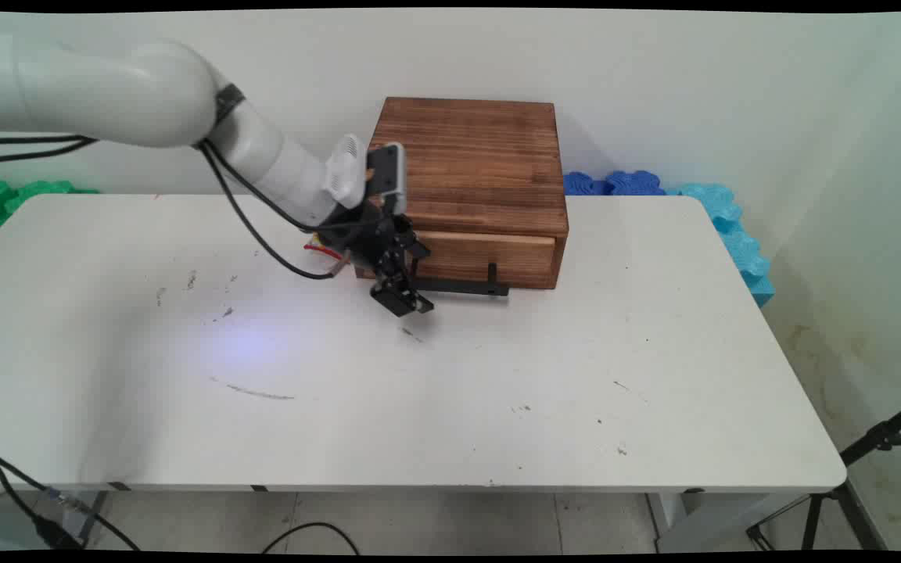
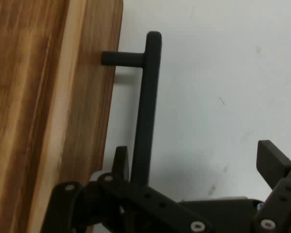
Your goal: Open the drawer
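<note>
Tool (image 1: 403, 301) spread wide around drawer handle's (image 2: 144, 116) left end.

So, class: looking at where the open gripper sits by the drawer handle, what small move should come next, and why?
Probably close the gripper. In the hand view the black handle bar of the drawer runs between the two fingers, which stand apart on either side of it without gripping it.

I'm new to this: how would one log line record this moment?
gripper: open | at: black handle | on: wooden drawer box | drawer: closed | table
</note>
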